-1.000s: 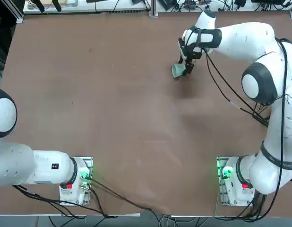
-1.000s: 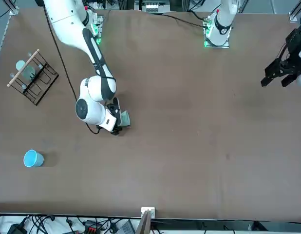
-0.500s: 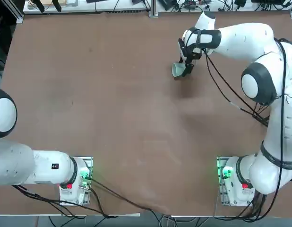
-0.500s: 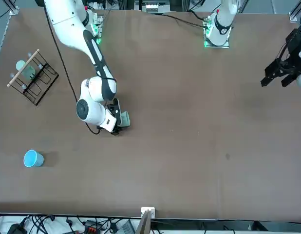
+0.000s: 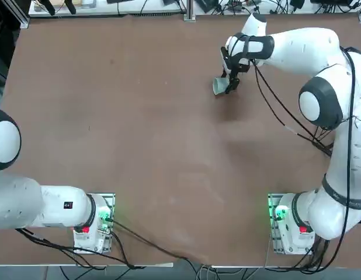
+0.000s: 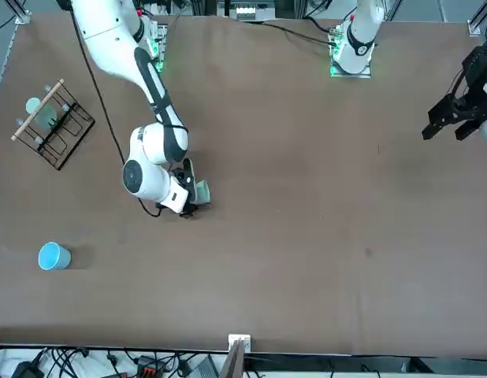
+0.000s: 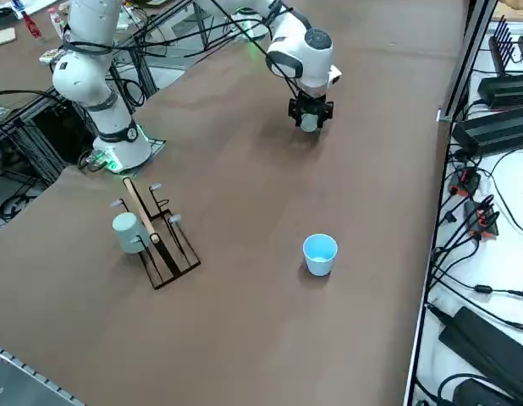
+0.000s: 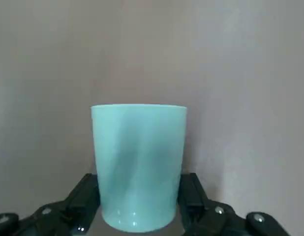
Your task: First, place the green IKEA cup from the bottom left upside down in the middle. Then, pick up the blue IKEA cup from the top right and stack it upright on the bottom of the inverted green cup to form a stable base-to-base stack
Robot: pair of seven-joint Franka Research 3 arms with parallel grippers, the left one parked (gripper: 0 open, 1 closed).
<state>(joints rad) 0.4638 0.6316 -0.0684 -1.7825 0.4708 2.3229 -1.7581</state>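
The green IKEA cup [image 5: 219, 87] lies tipped on its side at the far right part of the table, its mouth pointing away from the wrist. My right gripper [image 5: 227, 84] reaches down over it. In the wrist view both fingers [image 8: 88, 194] press against the sides of the green cup [image 8: 138, 162] near its base, so the right gripper [image 8: 139, 184] is shut on it. The front view shows the same grip on the cup [image 6: 202, 191]. The blue IKEA cup [image 7: 319, 254] stands upright and alone on the table, well away from the gripper [image 7: 310, 118]; it also shows in the front view [image 6: 53, 256].
A black wire rack [image 7: 160, 241] with a wooden bar stands toward the table's right side and carries another pale cup [image 7: 126, 231]. Cables and equipment lie beyond the table's far edge [image 7: 465, 211]. Bare brown tabletop [image 5: 169, 146] spreads across the middle.
The fingers have closed in on the green cup. The arm and cup have barely shifted.
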